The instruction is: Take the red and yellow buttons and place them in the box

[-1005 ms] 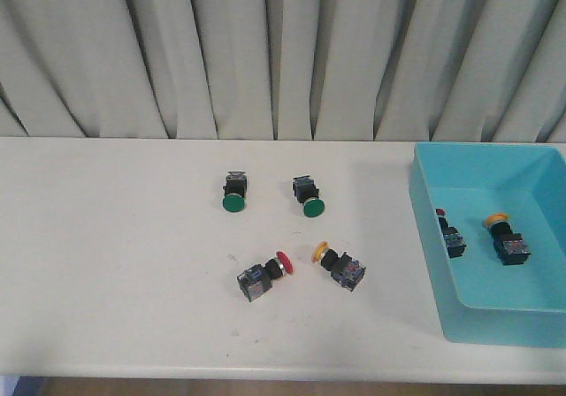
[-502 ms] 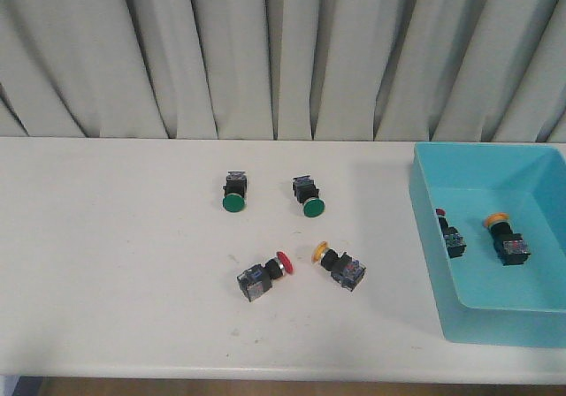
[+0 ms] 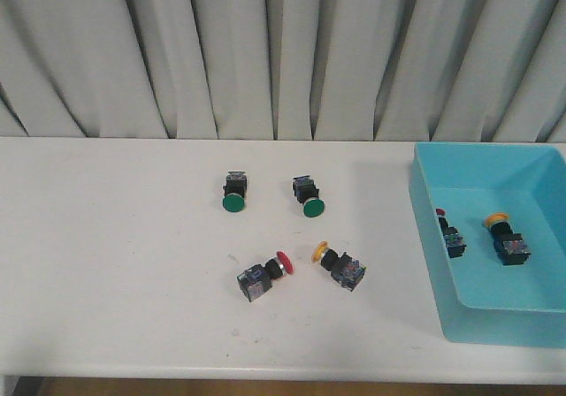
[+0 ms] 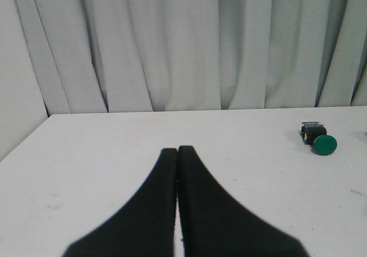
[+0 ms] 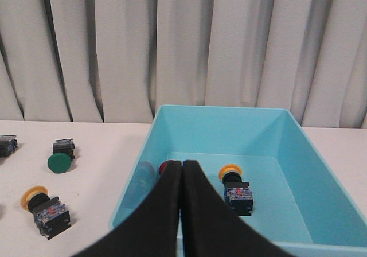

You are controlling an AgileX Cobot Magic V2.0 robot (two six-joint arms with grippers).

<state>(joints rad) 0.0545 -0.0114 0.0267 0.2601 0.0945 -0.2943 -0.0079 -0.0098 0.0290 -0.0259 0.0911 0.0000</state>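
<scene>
1. The left end effector [image 4: 178, 151] is clenched tight with nothing in it. Its two black fingers [image 4: 163, 176] touch each other above the white surface [image 3: 115, 263].
2. The right end effector [image 5: 182, 165] is clenched too, and it grips nothing. It hangs just in front of the blue box [image 5: 241, 148].
3. The box [image 3: 495, 316] sits at the right end of the surface.
4. One red button [image 3: 449, 232] lies inside the box by its left wall. One yellow button [image 3: 507, 239] lies just to its right, also in the box.
5. Another red button [image 3: 264, 276] and another yellow button [image 3: 340, 265] lie on their sides on the surface, near each other, with their caps facing in.
6. Two green buttons [image 3: 233, 190] lie farther back, side by side but apart.
7. A grey curtain [image 3: 283, 51] hangs behind the surface.
</scene>
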